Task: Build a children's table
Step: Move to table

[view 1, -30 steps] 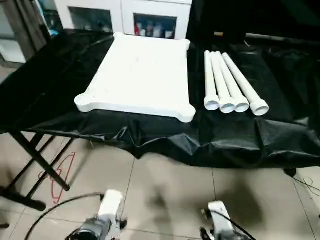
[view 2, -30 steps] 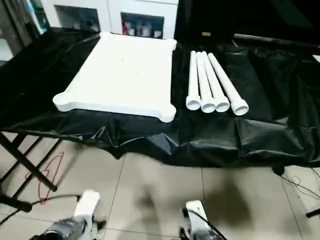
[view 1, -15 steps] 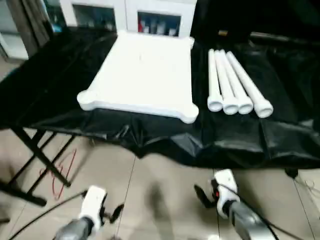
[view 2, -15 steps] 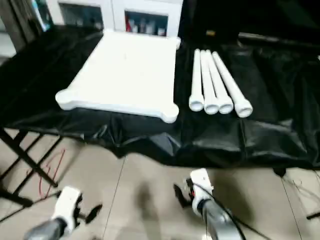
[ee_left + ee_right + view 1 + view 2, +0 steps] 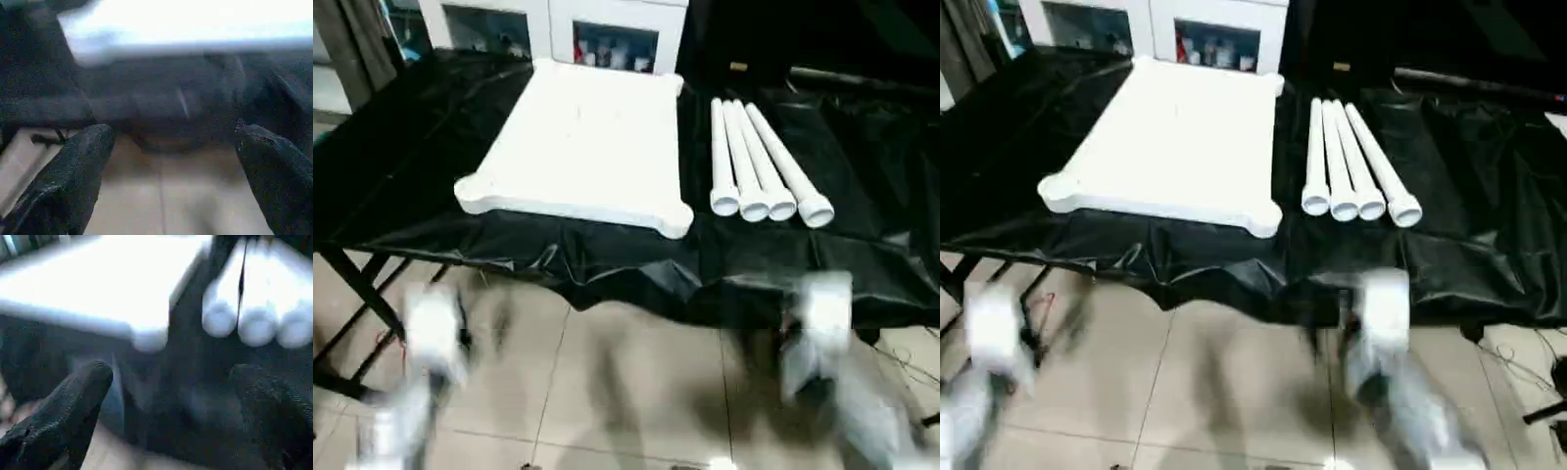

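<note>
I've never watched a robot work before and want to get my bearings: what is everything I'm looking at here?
tabletop: one, white, flat on the black cloth, left of the legs
legs: four, white tubes, side by side on the cloth
black cloth: one, draped over the work table
cabinet: one, white with glass doors, behind the table
floor: beige tiles, in front
left gripper: black, jaws open, empty
right gripper: black, jaws open, empty, facing the legs' ends
</note>
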Controlling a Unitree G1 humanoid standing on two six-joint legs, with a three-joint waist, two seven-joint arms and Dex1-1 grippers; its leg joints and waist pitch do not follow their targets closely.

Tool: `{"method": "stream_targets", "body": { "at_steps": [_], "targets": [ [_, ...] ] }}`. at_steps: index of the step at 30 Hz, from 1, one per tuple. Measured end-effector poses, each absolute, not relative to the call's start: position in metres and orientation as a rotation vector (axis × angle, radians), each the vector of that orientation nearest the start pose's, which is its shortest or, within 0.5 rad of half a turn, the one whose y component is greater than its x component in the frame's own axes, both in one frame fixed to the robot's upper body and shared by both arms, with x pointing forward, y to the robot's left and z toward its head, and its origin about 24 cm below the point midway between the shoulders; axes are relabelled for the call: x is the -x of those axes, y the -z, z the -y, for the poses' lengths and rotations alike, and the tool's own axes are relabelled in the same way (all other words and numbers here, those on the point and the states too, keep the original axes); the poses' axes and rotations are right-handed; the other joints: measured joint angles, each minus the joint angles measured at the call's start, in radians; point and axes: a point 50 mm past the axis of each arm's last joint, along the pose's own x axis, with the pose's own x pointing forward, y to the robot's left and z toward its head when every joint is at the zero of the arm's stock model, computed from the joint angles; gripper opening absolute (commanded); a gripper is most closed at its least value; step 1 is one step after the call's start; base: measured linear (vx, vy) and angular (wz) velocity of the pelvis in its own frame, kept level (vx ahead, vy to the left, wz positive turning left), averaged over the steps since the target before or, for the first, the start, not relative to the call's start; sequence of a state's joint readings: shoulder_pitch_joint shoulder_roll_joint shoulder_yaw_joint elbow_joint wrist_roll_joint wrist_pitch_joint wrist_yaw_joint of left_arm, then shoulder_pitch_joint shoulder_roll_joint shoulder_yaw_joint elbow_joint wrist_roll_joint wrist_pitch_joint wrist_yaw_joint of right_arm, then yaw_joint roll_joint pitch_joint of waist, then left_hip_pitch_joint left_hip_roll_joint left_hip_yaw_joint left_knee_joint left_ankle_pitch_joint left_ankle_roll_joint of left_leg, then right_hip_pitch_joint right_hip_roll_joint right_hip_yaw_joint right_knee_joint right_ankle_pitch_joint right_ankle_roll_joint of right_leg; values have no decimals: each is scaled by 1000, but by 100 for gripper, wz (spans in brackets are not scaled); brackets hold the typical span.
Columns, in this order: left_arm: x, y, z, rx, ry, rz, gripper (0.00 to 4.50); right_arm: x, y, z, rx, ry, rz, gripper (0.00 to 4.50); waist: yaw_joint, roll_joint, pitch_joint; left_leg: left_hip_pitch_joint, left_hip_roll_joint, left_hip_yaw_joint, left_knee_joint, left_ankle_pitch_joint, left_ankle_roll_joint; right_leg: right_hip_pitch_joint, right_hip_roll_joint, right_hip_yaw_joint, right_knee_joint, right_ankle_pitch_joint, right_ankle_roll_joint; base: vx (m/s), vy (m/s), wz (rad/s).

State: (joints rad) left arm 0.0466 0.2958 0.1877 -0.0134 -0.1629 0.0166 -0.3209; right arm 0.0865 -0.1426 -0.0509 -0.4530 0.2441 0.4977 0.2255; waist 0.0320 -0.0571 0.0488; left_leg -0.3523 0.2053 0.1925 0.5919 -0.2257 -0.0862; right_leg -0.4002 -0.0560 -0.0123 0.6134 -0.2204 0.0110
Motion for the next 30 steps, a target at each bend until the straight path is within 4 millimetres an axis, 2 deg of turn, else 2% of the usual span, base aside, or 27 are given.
{"method": "stream_targets", "body": {
  "at_steps": [1, 3, 8, 12, 15, 16, 18, 19, 21, 24, 26, 29, 30],
  "targets": [
    [-246, -71, -230, -124, 150, 35, 450, -234, -94, 161, -88, -256, -70, 437, 0, 1, -2, 1, 0, 0, 0, 0, 0, 1, 0, 0, -1, 0, 0, 0, 0, 0],
    [-247, -82, -221, -102, 172, 81, 450, -239, -101, 159, -75, -240, -27, 437, 1, 3, -3, 1, -1, 1, 0, 0, -1, 2, 0, 1, -1, 0, 0, 0, 0, 0],
    [-240, -70, -206, 40, 213, -41, 450, -254, -100, 164, -90, -169, -21, 437, 2, 10, 0, 1, 1, 1, 0, 2, -5, 0, 1, 0, 2, 0, 0, 0, 0, 0],
    [-249, -83, -204, 29, 171, -35, 450, -266, -97, 162, -118, -172, -38, 437, 3, 18, 5, 2, 1, -1, 0, 6, -4, 1, 2, 0, 4, 4, -2, 0, 0, 0],
    [-256, -96, -199, 39, 173, -12, 450, -270, -91, 162, -122, -174, -61, 437, 8, 35, 4, 2, 1, -2, 3, 8, -5, 3, 1, -1, 3, 7, -3, 0, 0, 0],
    [-259, -96, -197, 49, 166, -25, 450, -271, -87, 165, -118, -173, -69, 437, 9, 52, 3, 1, 1, -3, 6, 7, -4, 4, 1, -1, 3, 9, -2, 0, 0, 0],
    [-265, -100, -191, 60, 175, -25, 450, -274, -81, 176, -92, -156, -99, 437, 10, 67, 5, 0, -2, -2, 8, 7, -3, 4, -2, 0, 3, 10, 0, 0, 0, 0],
    [-268, -104, -186, 59, 195, -15, 450, -275, -78, 184, -83, -135, -115, 437, 12, 69, 5, 0, -2, -2, 8, 7, -3, 4, -1, 0, 5, 10, 0, 0, 0, 0],
    [-275, -111, -178, 68, 223, -2, 450, -279, -82, 192, -69, -112, -105, 437, 12, 69, 6, 0, -1, -3, 9, 10, -3, 2, -1, 0, 9, 10, -1, 0, 0, 0],
    [-283, -112, -167, 95, 259, -4, 450, -285, -95, 199, -70, -70, -50, 437, 1, 69, 4, -1, -1, -3, 9, 11, -4, 2, 0, 1, 12, 10, -1, 0, 0, 0],
    [-285, -106, -168, 100, 259, -26, 450, -283, -91, 200, -87, -53, -58, 437, -3, 68, 4, -2, 0, -7, 9, 11, -4, 1, 2, 0, 13, 9, -3, 0, 0, 0],
    [-284, -104, -170, 99, 251, -41, 450, -277, -80, 197, -99, -52, -95, 437, 1, 66, 5, -6, 0, -10, 10, 11, -4, -2, 3, -1, 13, 9, -3, 0, 0, 0],
    [-284, -105, -172, 95, 247, -37, 450, -278, -79, 193, -107, -61, -99, 437, 0, 57, 6, -7, -1, -9, 9, 12, -3, -2, 3, 0, 15, 9, -3, 0, 0, 0]
  ]
}}
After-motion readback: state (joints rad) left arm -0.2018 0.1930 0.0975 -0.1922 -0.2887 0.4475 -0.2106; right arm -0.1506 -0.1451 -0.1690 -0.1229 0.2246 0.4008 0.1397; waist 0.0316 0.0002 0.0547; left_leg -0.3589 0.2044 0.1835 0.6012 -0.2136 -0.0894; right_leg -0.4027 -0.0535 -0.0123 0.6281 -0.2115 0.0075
